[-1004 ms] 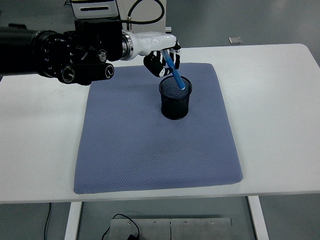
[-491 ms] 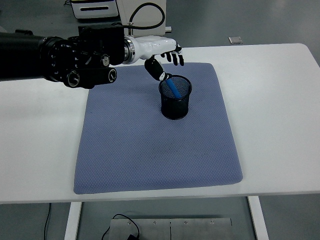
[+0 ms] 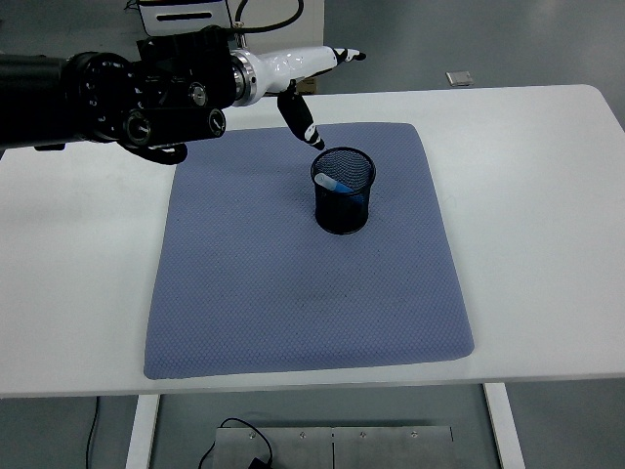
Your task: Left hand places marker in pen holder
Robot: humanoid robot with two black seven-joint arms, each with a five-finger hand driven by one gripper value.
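A black mesh pen holder (image 3: 343, 191) stands upright on the blue mat (image 3: 293, 283), toward its far right part. The blue marker (image 3: 334, 183) lies inside the holder, its pale tip showing just under the rim. My left hand (image 3: 312, 83) hovers above and behind the holder, to its upper left. Its white fingers are spread flat and hold nothing; the thumb (image 3: 302, 122) points down toward the holder. The black left arm (image 3: 107, 98) reaches in from the left edge. My right arm does not appear in this view.
The mat covers the middle of the white table (image 3: 547, 195). A small grey object (image 3: 460, 78) lies beyond the table's far edge at the upper right. White equipment with a black cable (image 3: 186, 15) stands behind the arm at the top.
The hand let go of the marker, which slid down into the holder. The fingers spread, and the hand rose and drew back from the holder.
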